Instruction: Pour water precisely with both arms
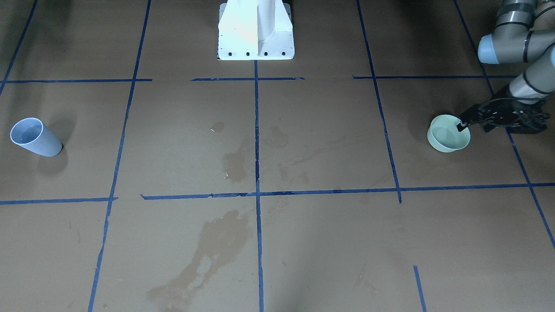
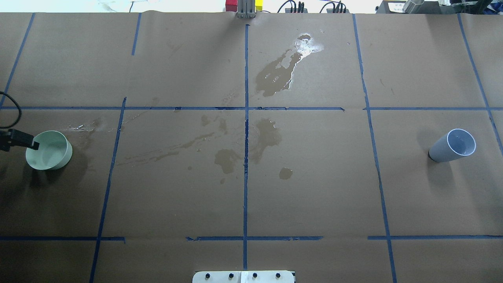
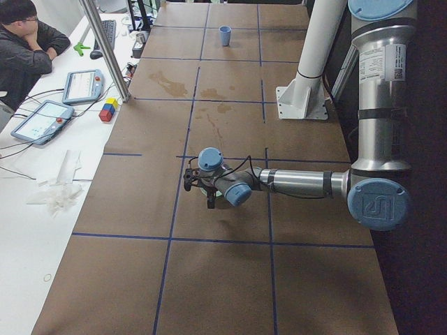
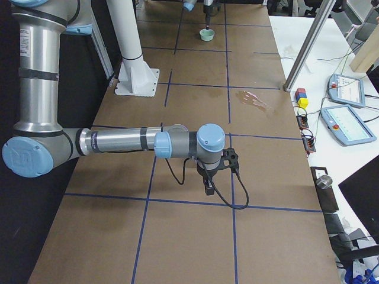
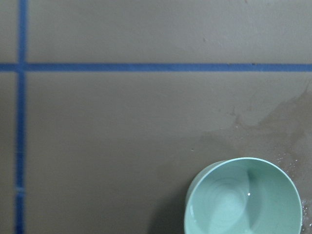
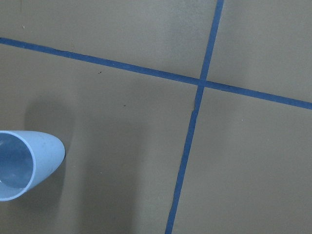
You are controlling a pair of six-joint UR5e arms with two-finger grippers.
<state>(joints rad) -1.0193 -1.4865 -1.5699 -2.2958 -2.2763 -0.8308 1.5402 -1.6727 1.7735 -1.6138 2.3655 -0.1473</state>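
Observation:
A pale green bowl (image 1: 446,139) stands on the brown paper on my left side. In the left wrist view the bowl (image 5: 242,197) is empty. My left gripper (image 1: 475,127) is open; one finger reaches over the bowl's rim and the other stays outside it. A pale blue cup (image 1: 34,137) stands far on my right side, and it also shows in the right wrist view (image 6: 27,165). My right gripper (image 4: 207,188) shows only in the exterior right view, well above the paper; it is open.
Brown stains (image 2: 261,137) and a glossy puddle (image 2: 308,44) mark the middle of the paper. The white pedestal (image 1: 256,32) stands at the robot's edge. Blue tape lines cross the table. An operator (image 3: 24,49) sits beside tablets off the far edge.

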